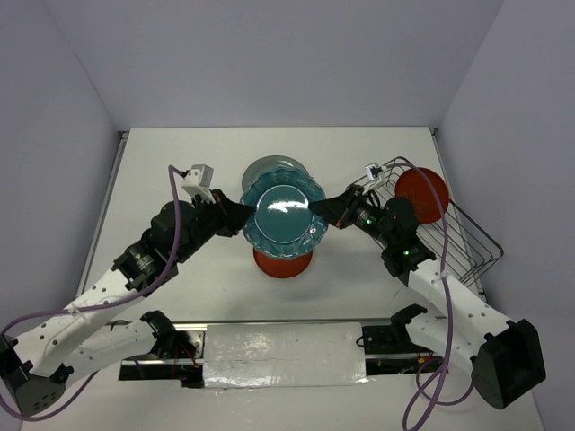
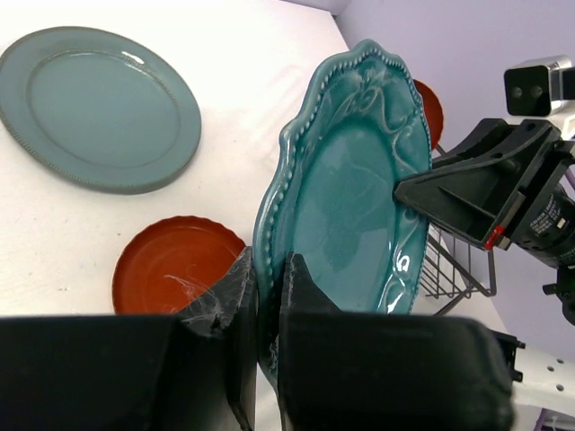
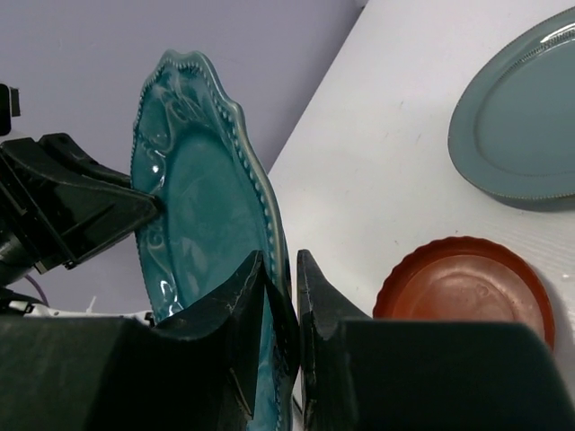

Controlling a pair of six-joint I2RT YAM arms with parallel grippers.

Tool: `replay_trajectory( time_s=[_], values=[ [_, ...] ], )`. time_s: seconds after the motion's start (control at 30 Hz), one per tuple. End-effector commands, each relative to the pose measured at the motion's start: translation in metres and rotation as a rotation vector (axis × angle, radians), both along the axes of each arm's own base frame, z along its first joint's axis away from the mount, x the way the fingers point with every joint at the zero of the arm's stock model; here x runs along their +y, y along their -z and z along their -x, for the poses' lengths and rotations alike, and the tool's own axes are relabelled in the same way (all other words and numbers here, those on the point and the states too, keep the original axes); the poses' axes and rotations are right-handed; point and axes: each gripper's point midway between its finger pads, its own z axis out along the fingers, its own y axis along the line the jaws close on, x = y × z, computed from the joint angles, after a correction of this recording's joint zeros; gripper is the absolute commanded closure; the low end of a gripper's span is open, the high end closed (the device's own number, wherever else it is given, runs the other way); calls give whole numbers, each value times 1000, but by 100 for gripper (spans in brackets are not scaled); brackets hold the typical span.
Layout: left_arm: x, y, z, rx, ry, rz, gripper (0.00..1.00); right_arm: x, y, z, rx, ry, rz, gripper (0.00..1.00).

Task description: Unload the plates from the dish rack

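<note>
Hanging tilted above the desk [image 1: 180, 162], the teal plate [image 1: 286, 220] is clamped at opposite rims by the left hand [image 1: 243, 218] and right hand [image 1: 327, 214], likely for a handover, clear of the dish rack [image 1: 463, 238].

Left end effector [image 2: 269, 262], right end effector [image 3: 278, 260] pinched

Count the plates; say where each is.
4: teal plate held by left gripper and right gripper; grey-green plate and red-orange plate on the table; second red-orange plate in the dish rack.
</note>
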Motion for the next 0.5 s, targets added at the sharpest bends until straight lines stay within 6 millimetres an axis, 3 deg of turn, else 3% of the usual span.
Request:
replay_trajectory(
  time_s=[0.0,0.03,0.3,0.47],
  values=[
    [-7,-30,-9,-77,-22,81,100,11,-22,4,-130,-29,-13,86],
    [-4,-21,-10,-41,-44,55,100,12,-19,4,-130,-36,-4,78],
    [10,-24,-37,-7,-121,150,100,10,7,-7,-98,-1,53,55],
    [36,-27,-68,4,-191,147,100,5,18,-12,-75,39,87,48]
  ],
)
